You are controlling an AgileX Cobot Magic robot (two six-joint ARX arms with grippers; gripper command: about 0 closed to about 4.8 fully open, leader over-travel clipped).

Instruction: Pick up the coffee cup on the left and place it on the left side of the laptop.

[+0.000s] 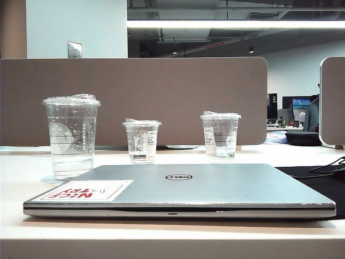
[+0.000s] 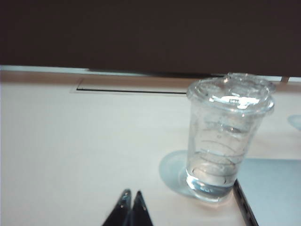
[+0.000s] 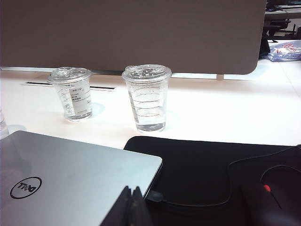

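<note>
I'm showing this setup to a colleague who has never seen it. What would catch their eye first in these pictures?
Probably the closed silver laptop filling the front of the table, with its red NICE TRY sticker at the near left corner. Next, three lidded clear cups stand behind it; the tallest, the coffee cup, stands by the laptop's left rear corner. The left gripper and the right gripper show only as shut fingertips in their wrist views.

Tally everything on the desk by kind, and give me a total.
Clear lidded cups: 3: coffee cup, short labelled cup, mid-height labelled cup
Laptop: 1
Black mouse pad: 1
Mouse: 1
Total: 6
</note>
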